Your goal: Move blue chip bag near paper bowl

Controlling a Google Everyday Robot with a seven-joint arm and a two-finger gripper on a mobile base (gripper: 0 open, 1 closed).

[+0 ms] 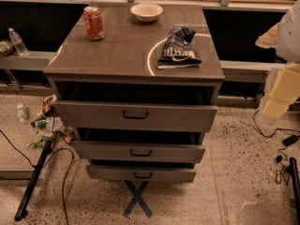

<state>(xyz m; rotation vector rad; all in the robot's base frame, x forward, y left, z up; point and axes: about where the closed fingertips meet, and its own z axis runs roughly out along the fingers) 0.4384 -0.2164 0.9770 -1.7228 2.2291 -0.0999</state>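
The blue chip bag [178, 47] lies crinkled on the right side of the grey drawer cabinet's top [122, 50], near its front right edge. The paper bowl [146, 11] stands at the back of the top, a little right of centre, well behind the bag. My gripper [281, 90] shows as pale blocky parts at the right edge of the view. It is off the cabinet's right side, level with the top's front, apart from the bag and holding nothing that I can see.
An orange-red soda can [93, 23] stands upright at the back left of the top. Three drawers [136, 115] stand partly pulled out. Litter and a water bottle [18, 41] lie to the left, cables [276, 130] on the floor to the right, and a blue X [137, 199] in front.
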